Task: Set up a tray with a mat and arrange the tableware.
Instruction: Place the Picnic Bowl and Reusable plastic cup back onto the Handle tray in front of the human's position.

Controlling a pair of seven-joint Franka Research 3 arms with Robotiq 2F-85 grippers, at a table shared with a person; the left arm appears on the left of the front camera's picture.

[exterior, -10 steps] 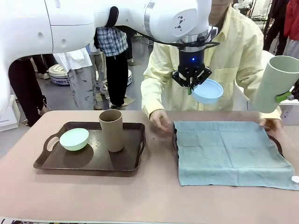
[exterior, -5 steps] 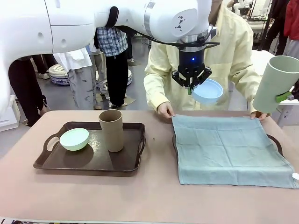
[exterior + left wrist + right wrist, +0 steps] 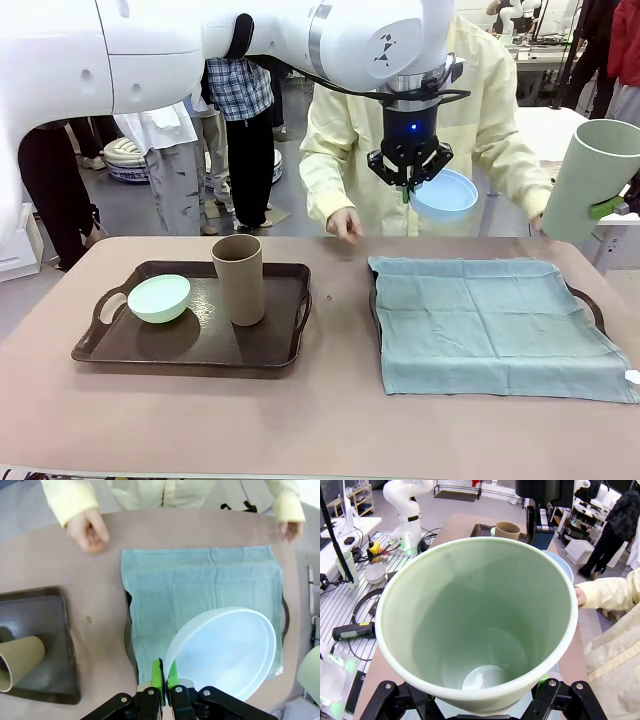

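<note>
the left pincer (image 3: 408,185) is closed tight on the thin rim of the light blue bowl (image 3: 445,196), high above the mat (image 3: 490,325); such an edge grip can slip or let the bowl swing on the way down. the right pincer (image 3: 605,209) grips the tilted pale green tumbler (image 3: 590,180) at the right side of the desk (image 3: 320,420), and it may topple on the soft cloth. a person's hand (image 3: 343,222) near the mat's far corner could be hit. the tray (image 3: 592,305) under the mat is mostly hidden, only its rim shows
</note>
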